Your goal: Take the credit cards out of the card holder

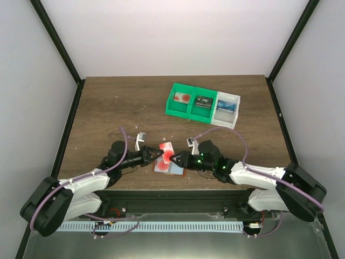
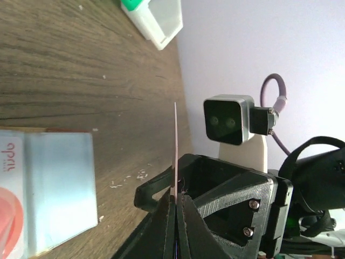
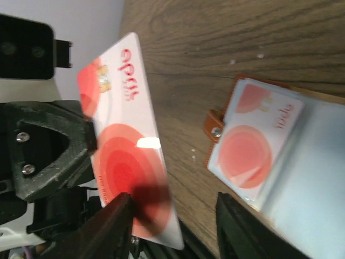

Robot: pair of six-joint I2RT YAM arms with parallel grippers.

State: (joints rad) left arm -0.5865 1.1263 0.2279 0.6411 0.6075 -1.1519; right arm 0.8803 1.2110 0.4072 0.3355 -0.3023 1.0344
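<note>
Just left of the card holder (image 1: 168, 169), which lies open on the tabletop (image 1: 108, 108) between the two arms, the left claw (image 1: 157, 154) is clamped on a white card (image 3: 126, 135) bearing a red round mark. The left wrist view shows this card edge-on and upright, pinched at its lower edge and raised above the card holder, apart from it. Directly over the card holder the card spans the gap between the two claws. Just right of the card holder, the right claw (image 3: 173, 200) faces the left one with its jaws standing apart. One finger (image 3: 121, 216) lies close against the card's lower corner, though contact cannot be told, and the other is well clear. The card is therefore judged to be carried by the left claw alone.

Inside the card holder, a second card (image 3: 248, 154) with a red round mark sits in the pale inner pocket, beside a brown leather tab (image 3: 214, 129). Well beyond the card holder, to its right, stand the green bins (image 1: 178, 111) and a white bin (image 1: 223, 122), each with a small item too small to identify.

Progress, by judgement: one card is out but not yet set down, and at least one is still pocketed. No blue card can be picked out with certainty, so extraction is partway done
</note>
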